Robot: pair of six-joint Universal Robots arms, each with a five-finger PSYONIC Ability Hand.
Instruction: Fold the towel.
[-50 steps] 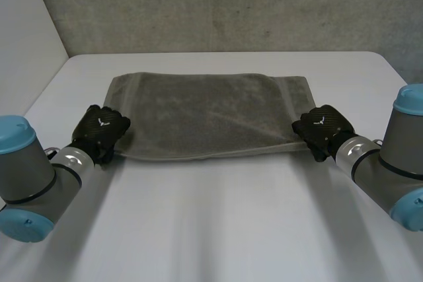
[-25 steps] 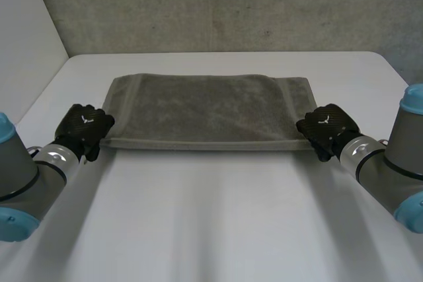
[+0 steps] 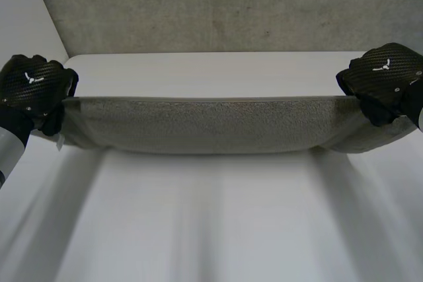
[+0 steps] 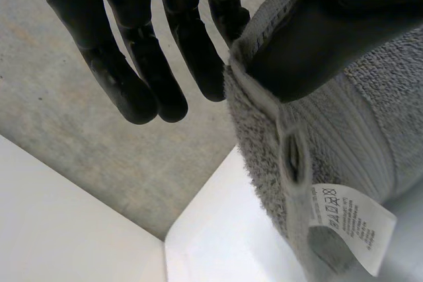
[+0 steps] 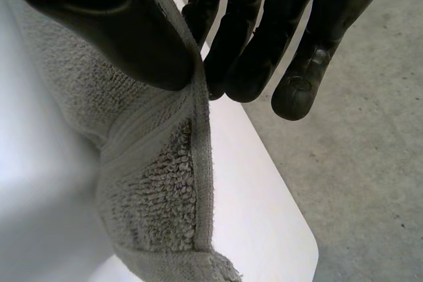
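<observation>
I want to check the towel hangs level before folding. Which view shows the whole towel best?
The head view: the towel stretches whole between the left hand and the right hand, its middle sagging. The left wrist view shows one pinched corner with its label; the right wrist view, the other pinched corner.

Premises read as a robotics laboratory or test bay. Grounds: a plain white table (image 3: 218,229) as work surface below the left hand (image 3: 30,87) and the right hand (image 3: 383,77), both black machine parts; a rough, unfinished concrete wall (image 3: 218,4) beyond both hands; a plain white partition (image 3: 26,24) beside the left hand, meeting that wall.
</observation>
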